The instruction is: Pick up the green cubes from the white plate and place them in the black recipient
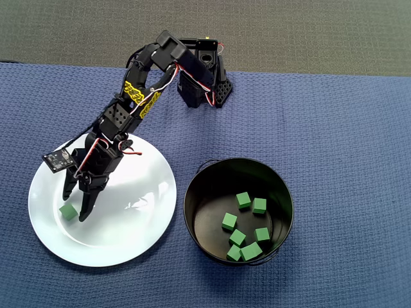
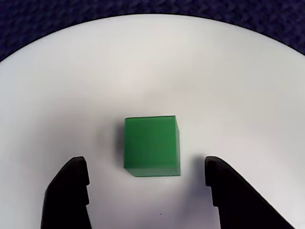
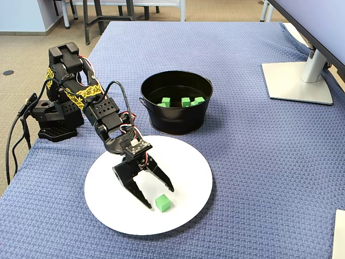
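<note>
One green cube [image 2: 152, 145] lies on the white plate [image 2: 238, 86]; the overhead view puts it near the plate's left edge [image 1: 68, 212]. My gripper [image 2: 145, 161] is open and low over the plate. Its two black fingers stand on either side of the cube's near edge without touching it. In the fixed view the cube [image 3: 163, 203] sits just past the gripper [image 3: 160, 197]. The black recipient [image 1: 192, 192] stands right of the plate [image 1: 128, 237] and holds several green cubes [image 1: 243, 200].
The arm's base [image 3: 56, 116] sits at the blue cloth's left edge in the fixed view. A monitor foot [image 3: 299, 81] stands at the far right. The black recipient [image 3: 175, 121] is just behind the plate [image 3: 183, 162].
</note>
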Action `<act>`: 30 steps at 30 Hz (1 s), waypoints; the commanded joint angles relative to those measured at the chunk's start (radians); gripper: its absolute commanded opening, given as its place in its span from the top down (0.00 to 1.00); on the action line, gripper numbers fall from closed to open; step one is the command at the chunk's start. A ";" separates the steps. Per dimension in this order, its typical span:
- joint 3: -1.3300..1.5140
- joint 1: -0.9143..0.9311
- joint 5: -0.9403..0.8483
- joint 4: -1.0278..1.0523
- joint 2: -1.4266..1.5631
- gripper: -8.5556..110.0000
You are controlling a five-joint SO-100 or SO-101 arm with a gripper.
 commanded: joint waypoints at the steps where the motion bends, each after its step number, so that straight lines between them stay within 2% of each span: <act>1: -0.061 -0.021 0.012 -0.049 -0.005 0.75; 12: -0.121 -0.028 0.023 -0.058 -0.069 0.76; 17: -0.127 -0.026 0.028 -0.057 -0.077 0.80; 22: -0.126 -0.026 0.034 -0.061 -0.075 0.93; 27: -0.098 -0.026 0.075 -0.091 -0.043 0.93; 30: -0.048 -0.025 0.146 -0.025 0.069 0.93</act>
